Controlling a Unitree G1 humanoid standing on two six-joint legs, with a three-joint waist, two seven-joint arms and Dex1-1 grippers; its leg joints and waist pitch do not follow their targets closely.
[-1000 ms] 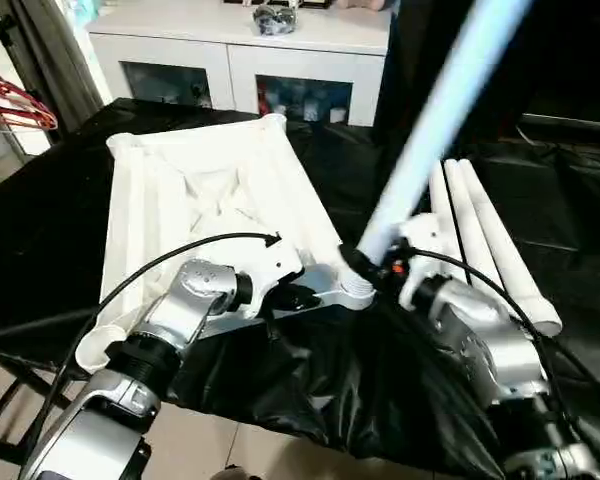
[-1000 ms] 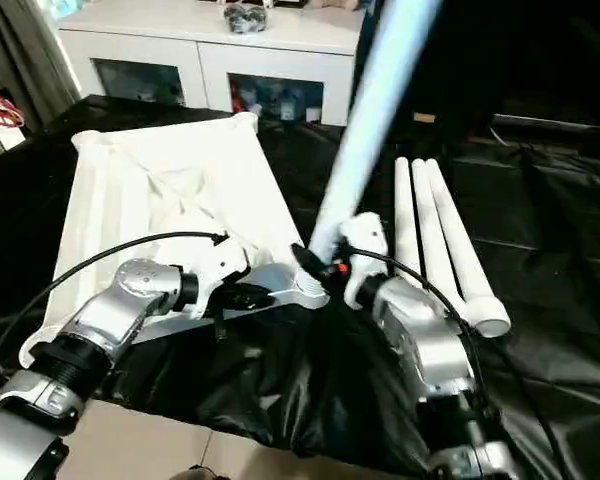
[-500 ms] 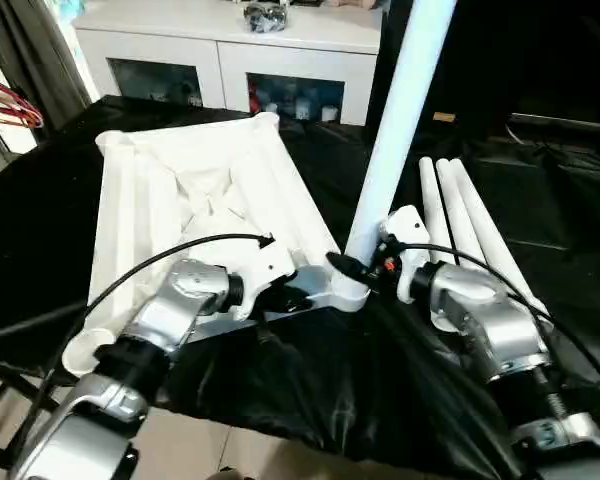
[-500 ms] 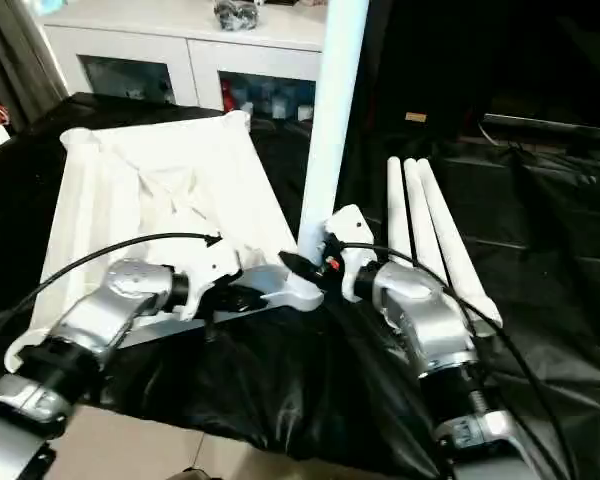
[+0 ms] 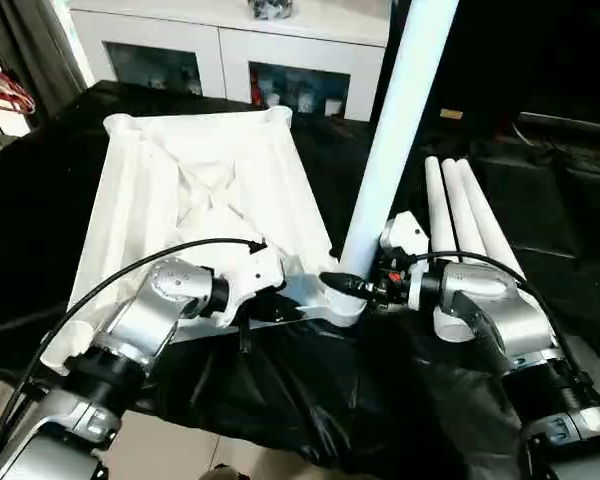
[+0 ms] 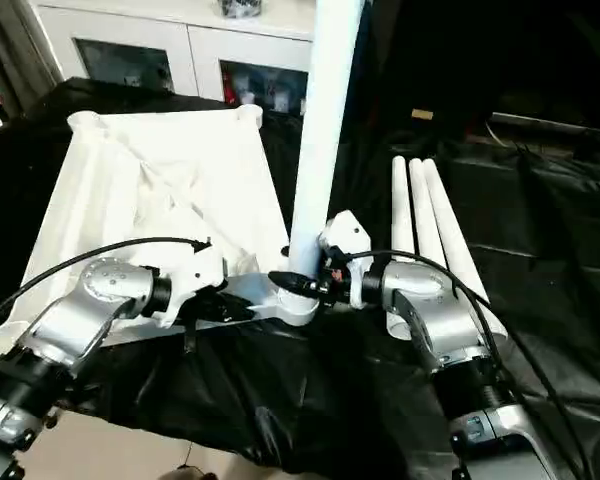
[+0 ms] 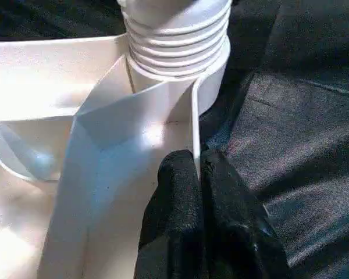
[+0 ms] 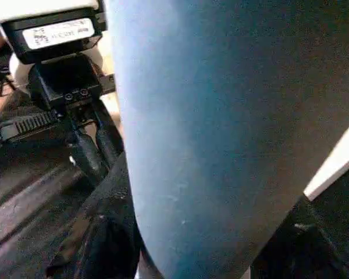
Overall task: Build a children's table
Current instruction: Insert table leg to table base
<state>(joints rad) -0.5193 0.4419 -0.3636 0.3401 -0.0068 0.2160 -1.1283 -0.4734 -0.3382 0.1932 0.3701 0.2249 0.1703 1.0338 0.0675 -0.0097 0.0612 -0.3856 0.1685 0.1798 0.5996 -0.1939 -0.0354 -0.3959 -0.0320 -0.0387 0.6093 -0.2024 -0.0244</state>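
standing near upright, leg (image 5: 395,140) seemingly meets tabletop (image 5: 195,200) socket.

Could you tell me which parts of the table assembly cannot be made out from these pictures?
- Top of the upright leg: cut off by the upper edge in both eye views.
- How deep its threaded end sits in the corner socket: hidden inside the socket.
- Flared ends of the three spare legs: covered by the right forearm.
- Near edge of the tabletop: partly hidden by the left gripper.
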